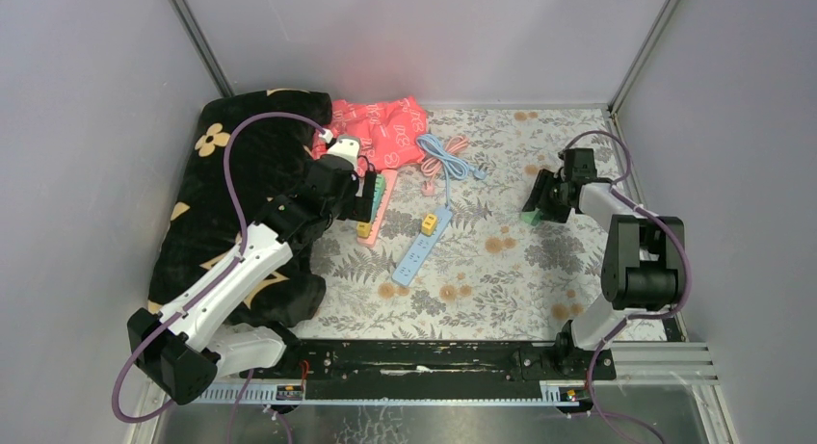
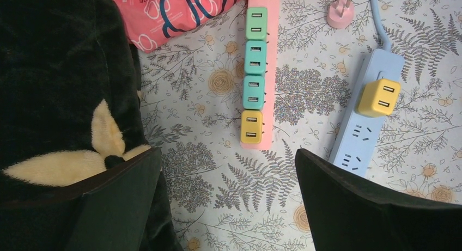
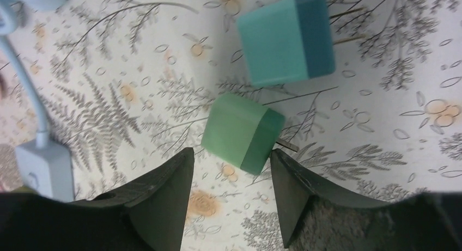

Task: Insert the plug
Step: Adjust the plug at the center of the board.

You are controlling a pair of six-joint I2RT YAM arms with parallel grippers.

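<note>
Your right fingers (image 3: 163, 202), partly spread and pinching nothing, straddle the near end of the green plug (image 3: 242, 132) lying on the worktop (image 3: 354, 153), its prongs pointing crosswise at one fingertip, while your left fingers (image 2: 348, 202) hang wide apart, well away over the pink strip (image 2: 273, 55).

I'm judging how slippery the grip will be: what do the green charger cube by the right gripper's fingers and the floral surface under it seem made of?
Green charger cube: likely moulded plastic, smooth matte faces, rounded edges, darker end cap; its prong looks metal. Floral surface: printed cloth or vinyl, flat pattern with little glare; which one is unclear.
</note>
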